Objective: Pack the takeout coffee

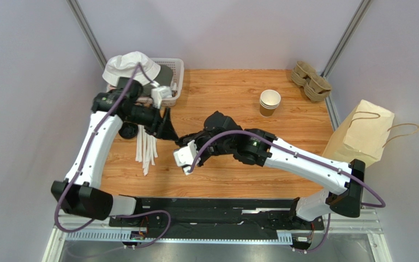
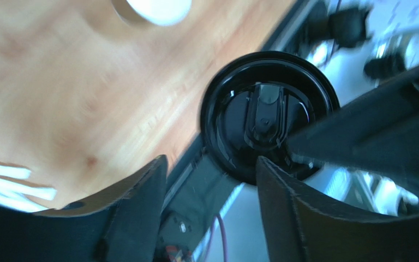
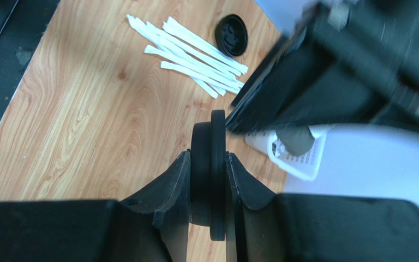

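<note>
The takeout coffee cup [image 1: 270, 102], tan paper with a white inside, stands without a lid at the back of the table. A round black lid [image 3: 206, 142] is held edge-on above the wood, with my right gripper [image 3: 209, 164] shut on it. In the left wrist view the same lid [image 2: 269, 114] shows face-on just past my left gripper [image 2: 211, 180], which is open with nothing between its fingers. In the top view my left gripper [image 1: 171, 132] and right gripper [image 1: 183, 142] meet tip to tip left of the table's middle.
A second black lid [image 1: 128, 131] lies by a fan of white paper sticks [image 1: 146, 150] on the left. A white basket [image 1: 174, 82] with a white hat stands back left. Pulp cup trays [image 1: 311, 81] sit back right, and a brown paper bag [image 1: 361, 134] stands at the right edge.
</note>
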Robot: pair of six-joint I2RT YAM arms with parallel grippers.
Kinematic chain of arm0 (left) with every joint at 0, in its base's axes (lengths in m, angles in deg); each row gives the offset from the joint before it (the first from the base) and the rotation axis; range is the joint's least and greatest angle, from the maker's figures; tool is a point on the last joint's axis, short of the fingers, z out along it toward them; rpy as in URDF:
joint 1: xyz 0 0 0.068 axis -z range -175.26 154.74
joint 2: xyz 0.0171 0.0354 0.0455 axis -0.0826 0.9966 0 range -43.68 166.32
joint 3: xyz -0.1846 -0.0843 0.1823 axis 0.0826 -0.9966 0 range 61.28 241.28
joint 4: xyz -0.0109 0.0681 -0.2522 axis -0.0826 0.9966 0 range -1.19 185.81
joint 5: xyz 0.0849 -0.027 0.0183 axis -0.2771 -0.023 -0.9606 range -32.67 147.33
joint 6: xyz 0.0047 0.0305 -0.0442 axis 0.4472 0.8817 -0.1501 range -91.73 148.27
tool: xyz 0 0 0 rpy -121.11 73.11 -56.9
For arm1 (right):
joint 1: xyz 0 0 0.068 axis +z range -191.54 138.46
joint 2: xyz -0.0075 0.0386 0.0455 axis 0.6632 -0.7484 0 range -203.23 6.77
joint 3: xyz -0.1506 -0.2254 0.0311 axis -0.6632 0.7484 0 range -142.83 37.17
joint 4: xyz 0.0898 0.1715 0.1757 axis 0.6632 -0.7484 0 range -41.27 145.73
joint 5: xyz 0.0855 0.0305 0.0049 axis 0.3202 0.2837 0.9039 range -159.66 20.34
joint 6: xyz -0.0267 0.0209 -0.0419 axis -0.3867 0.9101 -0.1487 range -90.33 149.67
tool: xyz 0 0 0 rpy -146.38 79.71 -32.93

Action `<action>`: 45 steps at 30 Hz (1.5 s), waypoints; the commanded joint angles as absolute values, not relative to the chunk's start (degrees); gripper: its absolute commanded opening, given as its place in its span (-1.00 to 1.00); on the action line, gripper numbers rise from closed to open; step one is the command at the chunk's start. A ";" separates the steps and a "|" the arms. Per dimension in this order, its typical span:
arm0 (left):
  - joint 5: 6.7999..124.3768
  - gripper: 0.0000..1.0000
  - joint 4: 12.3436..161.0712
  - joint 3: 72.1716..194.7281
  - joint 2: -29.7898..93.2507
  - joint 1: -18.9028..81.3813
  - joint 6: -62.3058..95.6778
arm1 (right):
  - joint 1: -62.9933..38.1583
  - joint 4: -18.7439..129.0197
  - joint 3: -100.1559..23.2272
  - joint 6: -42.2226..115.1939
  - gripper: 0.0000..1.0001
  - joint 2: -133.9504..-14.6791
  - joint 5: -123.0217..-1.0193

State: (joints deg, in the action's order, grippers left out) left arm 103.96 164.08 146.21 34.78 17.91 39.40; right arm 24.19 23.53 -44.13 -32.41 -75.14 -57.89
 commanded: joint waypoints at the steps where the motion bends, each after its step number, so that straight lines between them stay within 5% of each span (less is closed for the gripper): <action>1: 116.46 0.70 153.91 145.93 22.63 6.34 39.52 | 22.00 20.69 -51.33 -18.01 -0.95 -74.62 -60.35; 5: 119.37 0.72 139.81 138.13 12.77 2.81 41.44 | 19.99 16.63 -55.28 -8.14 -0.92 -74.09 -56.41; 9: 121.40 0.98 132.86 130.38 1.44 2.81 51.19 | 16.12 12.24 -58.01 0.56 -0.87 -74.36 -48.59; 16: 127.30 0.98 132.76 129.04 3.16 7.80 49.91 | 11.19 12.41 -58.81 10.07 -0.84 -73.22 -35.05; 33: 118.86 0.59 126.60 126.85 9.32 26.71 37.76 | 10.93 12.40 -58.89 13.41 -0.84 -73.57 -30.90; 36: 117.45 0.49 126.43 126.50 10.37 28.29 37.06 | 10.75 12.75 -59.16 14.37 -0.83 -73.57 -30.11; 45: 116.30 -0.44 118.09 124.04 12.57 28.47 25.31 | 7.07 14.77 -59.51 19.90 -0.72 -73.30 -29.58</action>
